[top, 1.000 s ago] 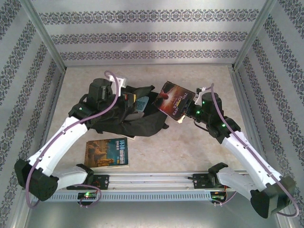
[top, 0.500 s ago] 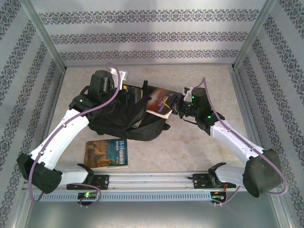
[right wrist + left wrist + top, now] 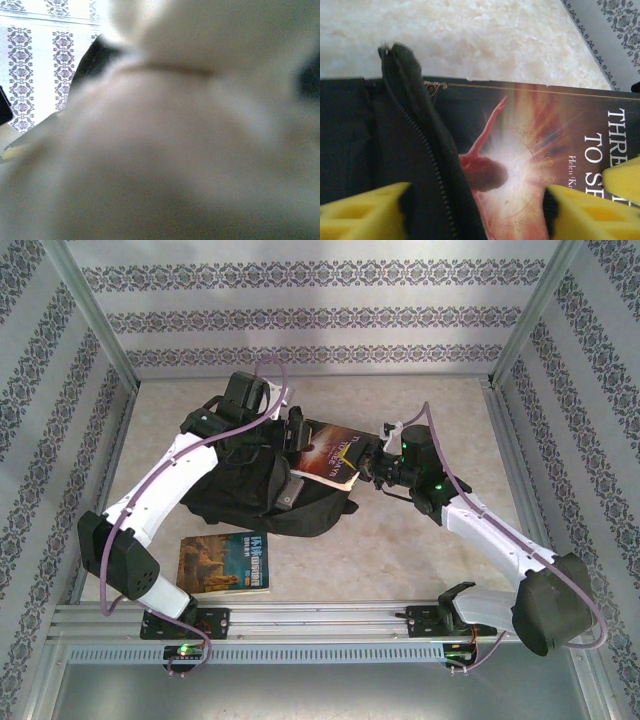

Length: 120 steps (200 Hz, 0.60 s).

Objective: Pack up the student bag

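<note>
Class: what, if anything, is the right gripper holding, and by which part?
The right gripper holds the dancer-cover book by the edge nearest that arm, over the student bag.

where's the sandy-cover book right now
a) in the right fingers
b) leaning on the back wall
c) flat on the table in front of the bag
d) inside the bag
c: the sandy book lies flat on the table, nearer the arm bases than the bag. The right fingers hold the dark book at the bag's mouth.

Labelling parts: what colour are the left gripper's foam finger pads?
Yellow foam finger pads; clearest in the left wrist view.
</note>
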Motion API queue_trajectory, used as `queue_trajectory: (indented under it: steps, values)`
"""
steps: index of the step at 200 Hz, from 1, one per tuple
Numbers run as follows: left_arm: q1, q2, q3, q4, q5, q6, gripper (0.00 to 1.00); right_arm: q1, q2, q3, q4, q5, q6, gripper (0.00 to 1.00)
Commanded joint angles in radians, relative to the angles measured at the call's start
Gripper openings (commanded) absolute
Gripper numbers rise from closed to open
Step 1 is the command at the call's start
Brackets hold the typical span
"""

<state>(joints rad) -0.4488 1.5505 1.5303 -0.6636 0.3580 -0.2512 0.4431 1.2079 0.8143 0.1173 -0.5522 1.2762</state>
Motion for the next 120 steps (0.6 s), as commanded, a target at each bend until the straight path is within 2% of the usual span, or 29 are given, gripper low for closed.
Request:
queue_trajectory:
  steps: [1,14,25,84,120]
  values:
    - [0.005,-0.003,0.012,-0.058,0.003,0.027,0.35,0.008,-0.044,0.038,0.075,-0.034,-0.034,0.00]
    - [0.005,-0.009,0.011,-0.064,0.002,0.043,0.13,0.007,-0.049,0.038,0.047,-0.027,-0.055,0.00]
    - [0.005,-0.024,0.014,-0.062,-0.006,0.053,0.00,0.006,-0.053,0.035,0.022,-0.023,-0.074,0.00]
    - [0.038,-0.110,0.116,-0.080,-0.152,0.078,0.00,0.005,-0.053,0.002,-0.136,0.001,-0.178,0.00]
    - [0.038,-0.115,0.191,-0.113,-0.165,0.091,0.00,0.014,-0.007,0.014,-0.164,0.005,-0.199,0.00]
